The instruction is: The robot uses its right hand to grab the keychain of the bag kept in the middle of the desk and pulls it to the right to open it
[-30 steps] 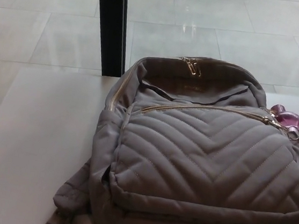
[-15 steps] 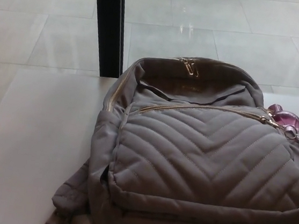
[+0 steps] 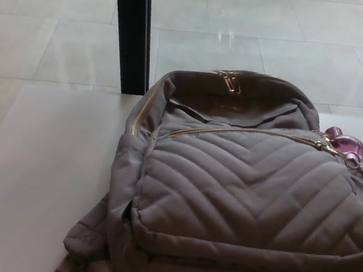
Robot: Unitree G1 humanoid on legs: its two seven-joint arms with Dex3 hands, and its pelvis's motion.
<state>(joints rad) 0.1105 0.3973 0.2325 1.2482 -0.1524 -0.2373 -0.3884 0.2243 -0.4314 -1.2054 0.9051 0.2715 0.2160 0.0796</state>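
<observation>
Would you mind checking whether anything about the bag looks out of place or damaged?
Nothing stands out. The backpack lies flat on the desk, its front zipper open, with the pink keychain at its right end.

white desk [image 3: 39, 179], black post [image 3: 131, 32], tiled floor [image 3: 277, 42]

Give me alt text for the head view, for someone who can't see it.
A grey-brown quilted backpack lies on a white desk, its gold front zipper ending at a pink keychain at its right edge. Neither robot hand is in view; a black post stands behind.
</observation>
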